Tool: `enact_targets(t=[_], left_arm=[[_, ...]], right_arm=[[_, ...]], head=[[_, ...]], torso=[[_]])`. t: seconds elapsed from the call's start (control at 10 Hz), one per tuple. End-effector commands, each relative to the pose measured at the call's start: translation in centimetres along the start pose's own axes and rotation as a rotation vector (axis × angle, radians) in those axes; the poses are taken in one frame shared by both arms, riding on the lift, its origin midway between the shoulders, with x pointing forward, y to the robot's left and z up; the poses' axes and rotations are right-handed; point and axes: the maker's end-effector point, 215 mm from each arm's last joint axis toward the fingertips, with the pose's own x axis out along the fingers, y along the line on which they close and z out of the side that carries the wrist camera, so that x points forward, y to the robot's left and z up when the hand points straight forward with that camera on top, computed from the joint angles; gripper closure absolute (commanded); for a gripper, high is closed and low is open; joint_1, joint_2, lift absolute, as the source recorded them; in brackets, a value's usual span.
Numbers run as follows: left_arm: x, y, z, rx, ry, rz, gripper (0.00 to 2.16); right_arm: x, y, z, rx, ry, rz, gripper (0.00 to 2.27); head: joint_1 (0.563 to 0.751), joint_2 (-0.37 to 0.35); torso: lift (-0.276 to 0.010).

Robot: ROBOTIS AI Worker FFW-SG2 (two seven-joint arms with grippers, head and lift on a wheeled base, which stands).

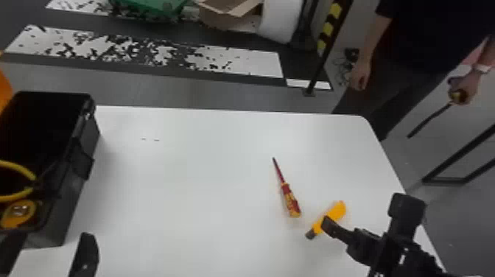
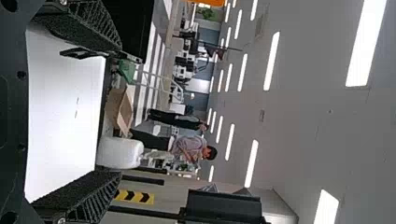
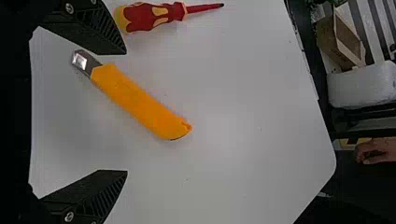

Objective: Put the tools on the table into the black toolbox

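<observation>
My right gripper (image 1: 364, 217) is open over the table's right part, beside the orange utility knife (image 1: 333, 213). In the right wrist view, this gripper (image 3: 126, 112) has the knife (image 3: 140, 102) lying on the table between and ahead of its parted fingers. Left of the knife rests a red and yellow screwdriver (image 1: 291, 200), also visible by one finger (image 3: 152, 16). The black toolbox (image 1: 72, 199) stands open at the left, holding a yellow tape measure (image 1: 20, 213) and a yellow loop (image 1: 22, 169). My left gripper (image 1: 49, 254) is open near the toolbox's front; its own view shows both fingers apart (image 2: 119, 111).
The white table (image 1: 184, 165) has a rounded far right corner. An orange object (image 1: 4, 88) stands at the left edge by the toolbox. Beyond the table are a cardboard box (image 1: 228, 14), a white roll (image 1: 280, 20) and a striped post (image 1: 329, 27).
</observation>
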Motion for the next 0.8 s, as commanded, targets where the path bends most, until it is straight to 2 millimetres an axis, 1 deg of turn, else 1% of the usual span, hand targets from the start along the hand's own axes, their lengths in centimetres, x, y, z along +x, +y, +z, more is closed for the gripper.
enact_targets(t=[0.0,0.2,0.4,0.7], left_arm=[[0.1,0.0,-0.1,0.0,0.004,-0.003,0.04],[0.1,0.0,-0.2,0.001,0.006,-0.006,0.04],[0.2,0.0,-0.5,-0.001,0.015,-0.005,0.04],[0.2,0.0,-0.6,0.0,0.018,-0.007,0.04]], right_arm=[[0.7,0.4,0.6,0.004,0.006,0.001,0.1],[1.4,0.5,0.8,0.009,0.016,-0.002,0.1],[2.0,0.4,0.3,0.017,0.029,-0.003,0.1],[2.3,0.6,-0.3,0.028,0.04,0.006,0.1]], head=[[0.695,-0.187],[0.695,-0.186],[0.695,-0.183],[0.695,-0.18]], torso=[[-0.075],[-0.075],[-0.075],[-0.075]])
